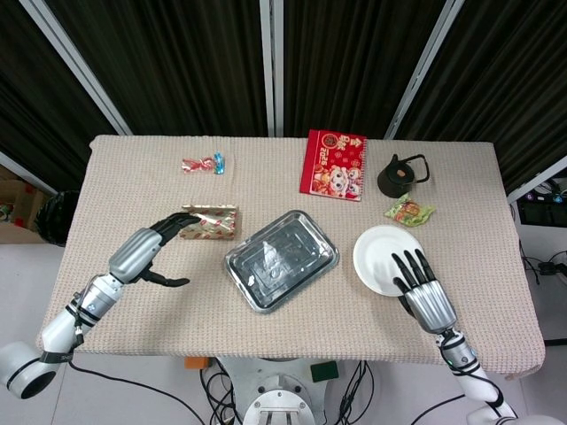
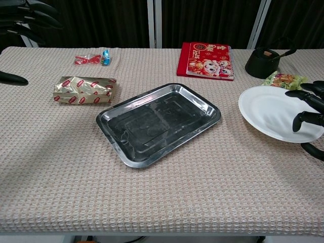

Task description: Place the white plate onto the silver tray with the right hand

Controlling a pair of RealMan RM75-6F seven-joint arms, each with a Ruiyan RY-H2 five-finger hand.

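Right hand (image 1: pixel 423 292) spread, empty — over round white plate's (image 1: pixel 381 257) 5 o'clock rim | rectangular silver tray (image 1: pixel 281 259) at plate's 9 o'clock | risk: thin rim slipping on worktop.

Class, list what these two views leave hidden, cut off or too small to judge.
- Right hand: the chest view's right edge cuts it off; only fingertips show.
- Contact with the white plate: the head view looks straight down, so any gap is hidden.
- Left hand: the chest view's left edge crops it.
- Red booklet: print too small in both views.
- Kettle: contents hidden in both views.
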